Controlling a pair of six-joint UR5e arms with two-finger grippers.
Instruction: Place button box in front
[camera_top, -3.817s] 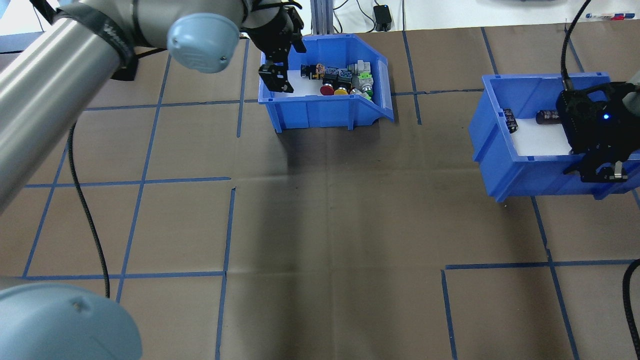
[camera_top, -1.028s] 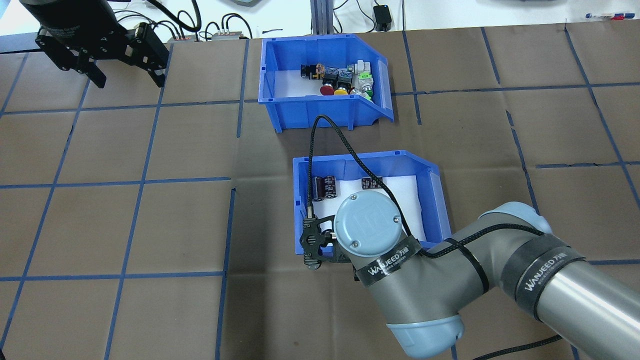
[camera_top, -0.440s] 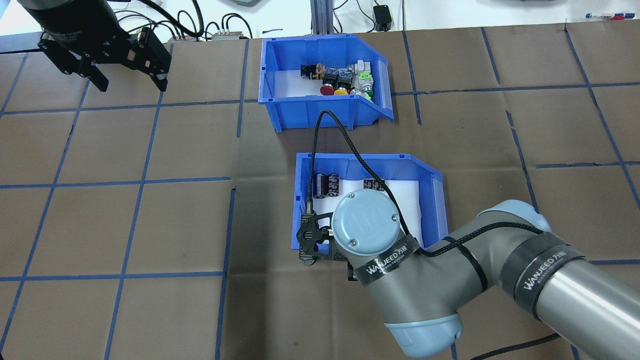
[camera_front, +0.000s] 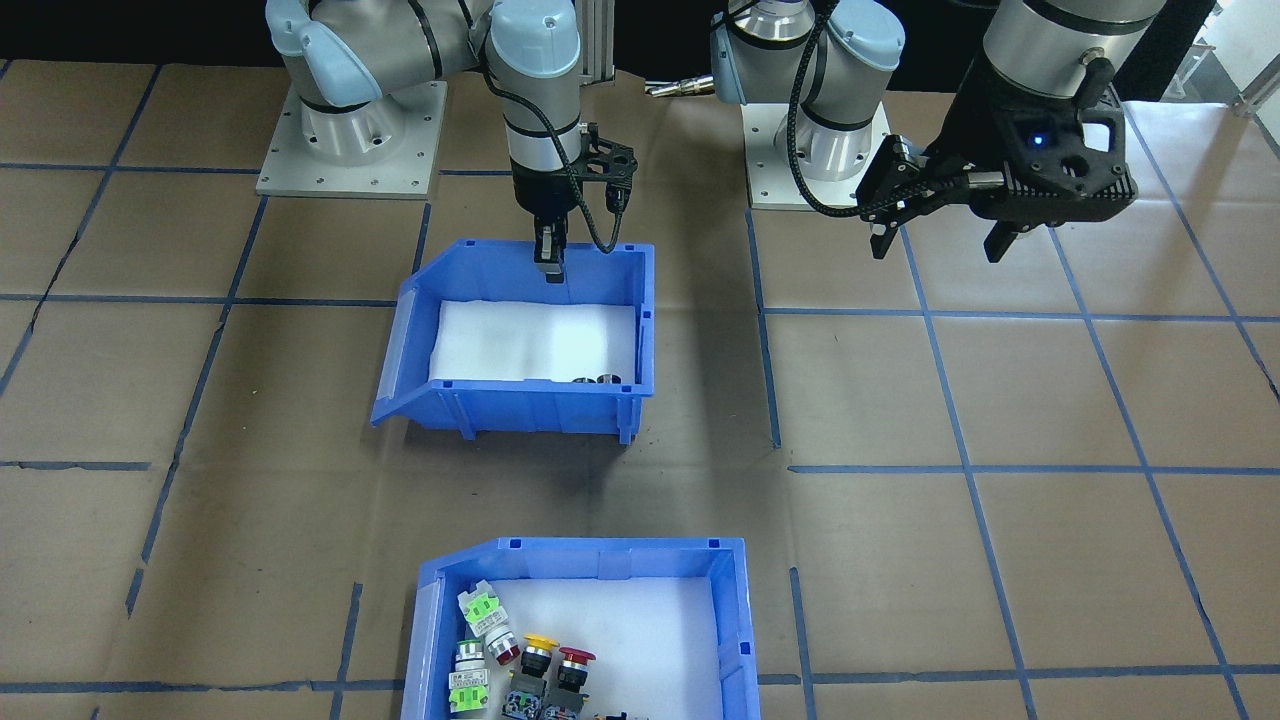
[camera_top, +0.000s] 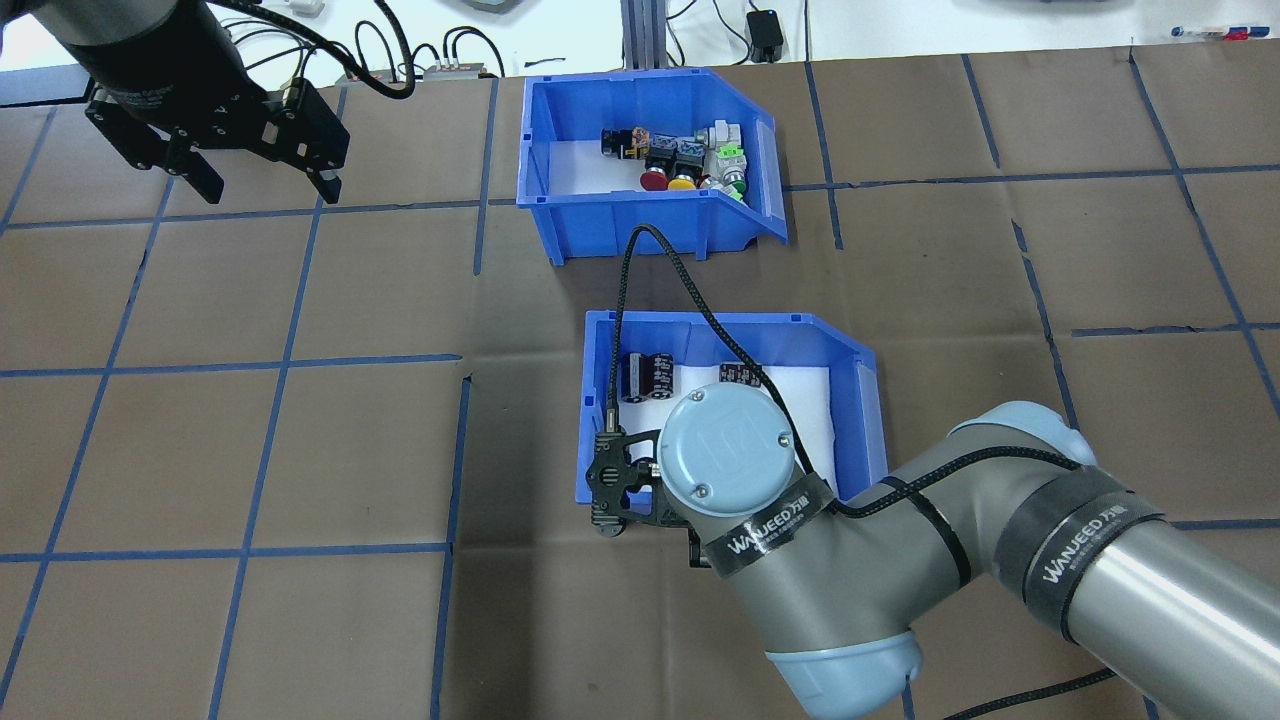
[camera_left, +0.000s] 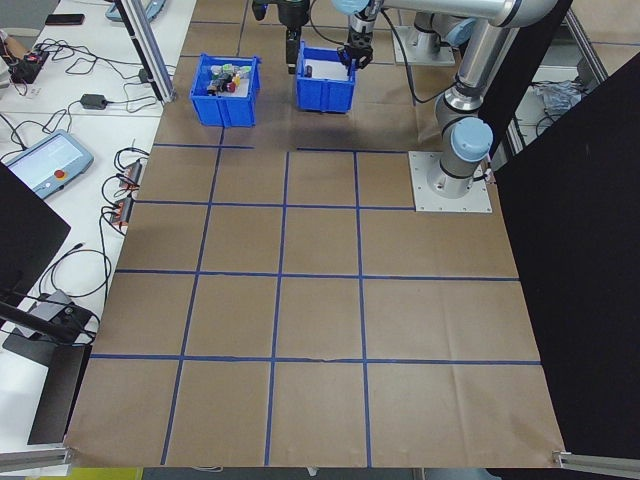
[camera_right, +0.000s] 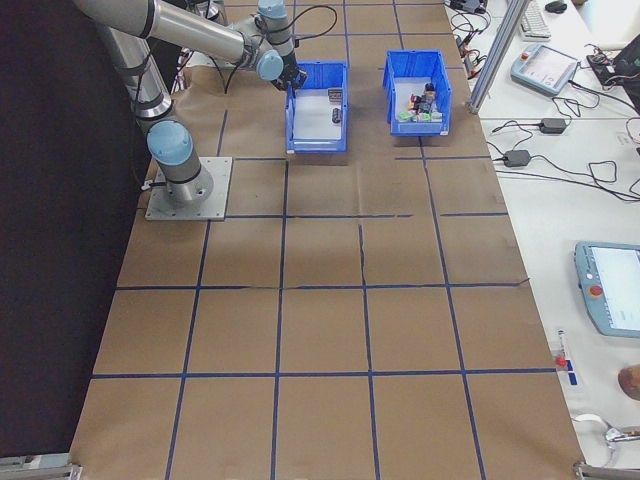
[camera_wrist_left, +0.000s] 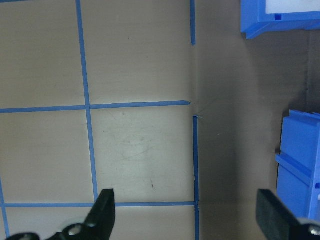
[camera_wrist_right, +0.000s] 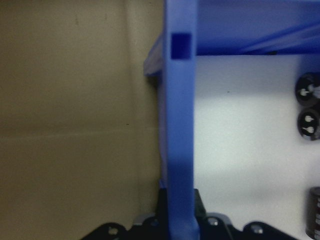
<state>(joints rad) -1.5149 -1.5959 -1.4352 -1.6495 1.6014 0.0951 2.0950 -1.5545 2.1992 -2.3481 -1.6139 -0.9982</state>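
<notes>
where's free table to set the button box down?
Bare paper all along the robot-side half, nearer than the capacitor bin, and left of both bins under the open left pincer. Crowded: mid-table, where the right pincer clamps that bin's wall below the button box.

Even, bright overhead light casts soft shadows beside the bins, while the bin wall (camera_wrist_right: 179, 135) between the right jaws blurs.

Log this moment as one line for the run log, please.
right gripper: shut on capacitor bin near wall | left gripper: open, empty, hovering over table | button box: untouched, farther from robot
</notes>
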